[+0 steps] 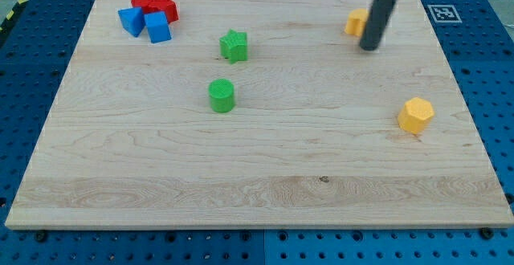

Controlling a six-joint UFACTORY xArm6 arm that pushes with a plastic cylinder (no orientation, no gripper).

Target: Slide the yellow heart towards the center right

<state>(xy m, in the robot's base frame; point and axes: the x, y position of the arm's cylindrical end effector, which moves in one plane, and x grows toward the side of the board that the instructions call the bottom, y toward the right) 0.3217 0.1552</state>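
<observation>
Up by the tabletop's (265, 185) top left corner huddle two blue blocks (144, 22) and two red blocks (157, 6), touching; nearer the middle stand a green star (234, 46) and a green cylinder (222, 95). Near the top right corner, my tip (369, 47) rests just beside the yellow heart (355, 22), hiding enough that its pointing and long axis can't be told. A yellow hexagonal block (415, 115) sits by the right edge; the rod carries no jaws.

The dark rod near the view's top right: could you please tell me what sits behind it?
A yellow block sits behind the rod, showing only at the rod's left. Its right part is covered, so its shape cannot be confirmed. My tip rests just below and right of it.
</observation>
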